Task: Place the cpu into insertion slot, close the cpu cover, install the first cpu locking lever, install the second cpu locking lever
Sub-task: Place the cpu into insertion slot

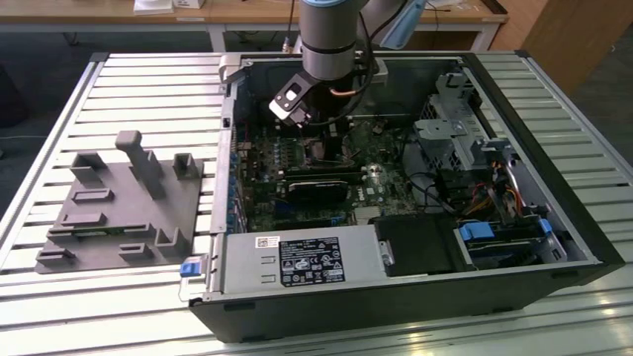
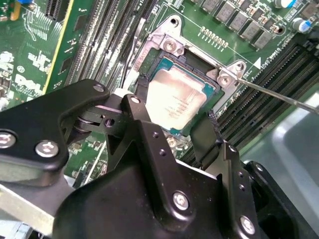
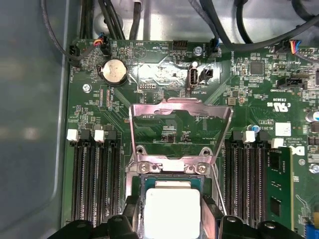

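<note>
Tool (image 2: 174, 109) open around opposite cpu (image 2: 177, 99) edges, inside insertion slot (image 2: 197, 64) rim; cpu cover (image 3: 149, 108) upright, clear.

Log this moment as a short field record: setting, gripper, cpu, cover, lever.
setting: open computer case on a slatted table, arm reaching down into it
gripper: fingers open around two opposite edges of the cpu
cpu: silvery top up, inside the insertion slot rim; full seating unclear
cpu cover: standing open beside the slot
locking lever: thin rod angled away from the slot, not latched
</note>
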Controlling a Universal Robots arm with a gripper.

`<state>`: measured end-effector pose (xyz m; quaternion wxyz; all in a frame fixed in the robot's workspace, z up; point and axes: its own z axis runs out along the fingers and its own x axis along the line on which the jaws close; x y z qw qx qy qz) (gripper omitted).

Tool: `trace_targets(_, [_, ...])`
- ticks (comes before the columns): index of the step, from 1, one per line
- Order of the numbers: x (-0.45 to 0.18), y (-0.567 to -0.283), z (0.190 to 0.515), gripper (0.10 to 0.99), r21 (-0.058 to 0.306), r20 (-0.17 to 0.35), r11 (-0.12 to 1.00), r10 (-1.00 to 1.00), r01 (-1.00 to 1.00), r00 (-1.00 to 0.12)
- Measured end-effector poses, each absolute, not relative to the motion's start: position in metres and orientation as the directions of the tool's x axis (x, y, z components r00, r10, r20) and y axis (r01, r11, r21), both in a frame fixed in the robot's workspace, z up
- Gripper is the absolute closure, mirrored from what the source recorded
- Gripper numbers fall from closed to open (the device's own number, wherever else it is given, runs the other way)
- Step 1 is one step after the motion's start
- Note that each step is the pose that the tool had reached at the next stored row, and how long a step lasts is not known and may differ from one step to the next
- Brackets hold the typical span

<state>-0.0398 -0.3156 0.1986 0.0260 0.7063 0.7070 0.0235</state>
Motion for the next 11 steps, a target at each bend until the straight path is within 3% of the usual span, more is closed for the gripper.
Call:
trace_targets(6, [-0.0398,-0.3200,0.2012,0.490,0.070,-0.002,0.001,1.000,0.998,-0.001])
trace_targets(8, [-0.0398,-0.3201,0.2034,0.616,0.069,-0.002,0.001,1.000,0.998,-0.001])
trace_targets(9, [-0.0397,-0.3202,0.2047,0.616,0.068,-0.002,0.001,1.000,0.998,-0.001])
trace_targets(11, [-0.0396,-0.3202,0.2062,0.729,0.067,-0.002,0.001,1.000,0.998,-0.001])
